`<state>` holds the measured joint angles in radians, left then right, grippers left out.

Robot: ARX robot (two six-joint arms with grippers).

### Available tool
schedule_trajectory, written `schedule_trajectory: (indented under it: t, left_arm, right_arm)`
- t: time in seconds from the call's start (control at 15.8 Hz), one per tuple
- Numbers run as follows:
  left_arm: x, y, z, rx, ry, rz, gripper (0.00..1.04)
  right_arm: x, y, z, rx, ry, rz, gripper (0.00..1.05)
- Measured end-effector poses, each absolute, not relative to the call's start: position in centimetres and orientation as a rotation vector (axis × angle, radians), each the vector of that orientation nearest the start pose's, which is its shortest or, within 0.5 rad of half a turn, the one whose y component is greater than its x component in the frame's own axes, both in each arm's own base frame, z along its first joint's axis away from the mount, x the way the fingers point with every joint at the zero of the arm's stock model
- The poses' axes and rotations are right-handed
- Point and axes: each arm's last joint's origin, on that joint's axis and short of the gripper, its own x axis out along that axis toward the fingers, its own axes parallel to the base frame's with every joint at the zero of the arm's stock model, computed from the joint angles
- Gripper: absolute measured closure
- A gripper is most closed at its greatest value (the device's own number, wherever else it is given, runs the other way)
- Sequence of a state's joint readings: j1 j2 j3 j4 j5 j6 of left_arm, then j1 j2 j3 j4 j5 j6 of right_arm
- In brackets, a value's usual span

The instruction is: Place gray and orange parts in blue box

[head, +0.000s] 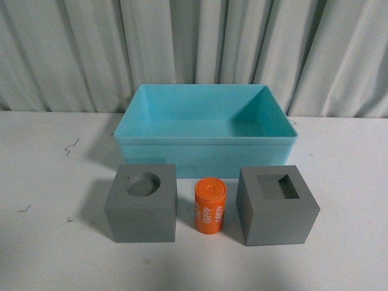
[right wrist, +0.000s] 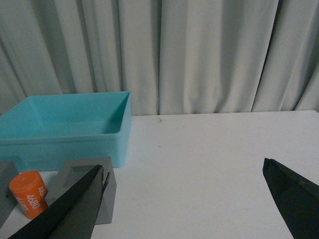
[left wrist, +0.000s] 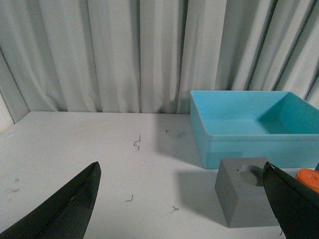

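The left claw [left wrist: 182,167] is seen with its jaws spread wide and nothing held between them. The right claw [right wrist: 182,164] is spread wide too, with nothing gripped.

A row is formed on the white table [head: 48,182] just in front of the box [head: 206,154]: the round-recess cube [head: 140,212], the cylinder [head: 210,206] and the square-recess cube [head: 279,218]. They are set close together but apart, and the cylinder stands upright between the cubes. Nothing is seen inside the box. A pleated curtain [head: 194,42] is hung behind the table, and a few small dark marks [head: 71,145] are scattered on the table top.

Neither arm is shown in the front view, where the whole row is seen unobstructed. In the left wrist view, the round-recess cube is partly covered by one finger [left wrist: 294,209], and only a sliver of the cylinder is shown. In the right wrist view, the square-recess cube is half hidden behind a finger [right wrist: 65,209], while the cylinder's white lettering is shown clearly.
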<state>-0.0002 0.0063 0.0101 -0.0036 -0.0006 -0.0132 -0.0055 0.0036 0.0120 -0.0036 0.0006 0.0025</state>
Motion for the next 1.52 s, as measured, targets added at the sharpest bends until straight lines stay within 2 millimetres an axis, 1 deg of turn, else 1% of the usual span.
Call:
schedule_trajectory:
  t: [0.06, 0.13, 0.19, 0.25, 0.32, 0.38, 0.51, 0.57, 0.63, 0.83, 0.89, 0.95, 1.08, 1.21, 1.33, 1.52]
  left_arm:
    - [9.7, 0.0, 16.6, -0.014, 0.0, 0.0, 0.07]
    - [9.7, 0.0, 16.6, -0.013, 0.0, 0.0, 0.07]
    - [9.7, 0.0, 16.6, -0.013, -0.001, -0.003, 0.07]
    - [9.7, 0.0, 16.6, -0.014, -0.002, 0.002, 0.07]
    - [9.7, 0.0, 16.6, -0.013, 0.001, 0.002, 0.07]
    - [9.7, 0.0, 16.6, -0.013, 0.0, 0.001, 0.07]
    - [9.7, 0.0, 16.6, -0.013, 0.0, 0.0, 0.07]
    - [9.7, 0.0, 16.6, -0.013, 0.0, 0.001, 0.07]
    - [9.7, 0.0, 16.6, -0.013, 0.0, 0.001, 0.07]
    - [9.7, 0.0, 16.6, -0.013, 0.0, 0.0, 0.07]
    - [9.7, 0.0, 16.6, -0.013, 0.0, 0.0, 0.07]
    - [9.7, 0.0, 16.6, -0.013, 0.0, 0.0, 0.07]
    - [9.7, 0.0, 16.6, -0.013, 0.0, 0.0, 0.07]
    - [9.7, 0.0, 16.6, -0.013, 0.0, 0.0, 0.07]
    - [9.7, 0.0, 16.6, -0.013, 0.0, 0.001, 0.07]
    - [9.7, 0.0, 16.6, -0.013, 0.0, 0.001, 0.07]
  right_arm:
    - [9.7, -0.1, 16.7, 0.002, -0.005, -0.006, 0.06]
    - [9.8, 0.0, 16.5, 0.048, 0.18, -0.121, 0.06]
    - [10.7, -0.8, 16.6, 0.112, 0.34, -0.284, 0.06]
    - [12.0, -2.1, 16.6, 0.16, 0.378, -0.392, 0.06]
    - [13.1, -2.7, 16.5, 0.173, 0.402, -0.367, 0.06]
    - [14.8, -2.9, 16.8, 0.141, 0.435, -0.306, 0.06]
    - [17.3, -3.2, 17.0, 0.109, 0.474, -0.152, 0.06]
    - [18.5, -3.4, 16.7, 0.081, 0.51, -0.122, 0.06]
    - [19.5, -3.2, 16.2, 0.084, 0.543, -0.057, 0.06]
    - [22.6, -1.1, 15.1, 0.064, 0.604, 0.12, 0.06]
    - [23.6, -0.5, 14.6, 0.065, 0.616, 0.159, 0.06]
    - [24.5, -0.2, 13.9, 0.052, 0.634, 0.158, 0.06]
    - [25.8, 0.1, 12.3, 0.048, 0.684, 0.155, 0.06]
    - [27.0, 0.8, 11.7, 0.038, 0.698, 0.167, 0.06]
    - [28.0, 1.3, 11.7, 0.035, 0.695, 0.179, 0.06]
    - [29.5, 2.4, 12.4, 0.028, 0.672, 0.209, 0.06]
